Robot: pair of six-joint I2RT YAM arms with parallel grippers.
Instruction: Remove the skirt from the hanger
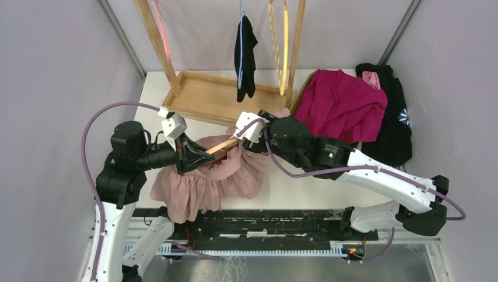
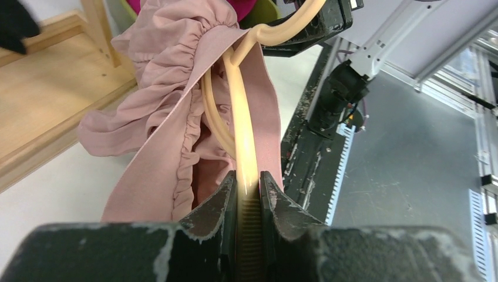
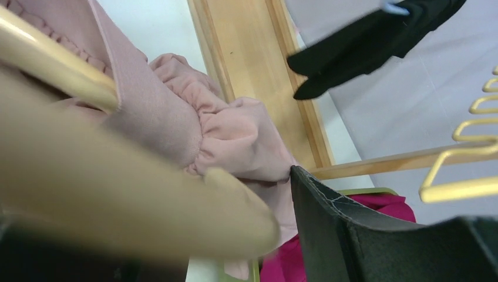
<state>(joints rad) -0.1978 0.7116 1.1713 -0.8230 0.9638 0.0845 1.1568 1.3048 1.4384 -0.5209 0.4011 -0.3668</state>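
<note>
Plainly, the job is at the stripping step and not yet finished. The left gripper (image 2: 248, 176) is clamped on the hanger (image 2: 244, 129), pinched tight on the pale bar near one end and holding it well above the surface (image 1: 293, 191). The skirt (image 1: 199, 188), pink and gathered, hangs mostly below and between the two arms. Its waistband is looped over the hanger, so it is not off.

The right gripper (image 1: 249, 130) sits at the hanger's other end, by the bunched waistband. From its own camera its fingers (image 3: 332, 223) stand apart, with the hanger lying loose between them and cloth showing in the gap. I'd say it grips nothing at present.

The next move, to my eye, is for the right gripper to close on the waistband rather than on the hanger. It would then keep its hold while the left lets go of the hanger. The risk I see is pinching hanger and cloth together, or the gathered band snagging on the hanger's curved end.
</note>
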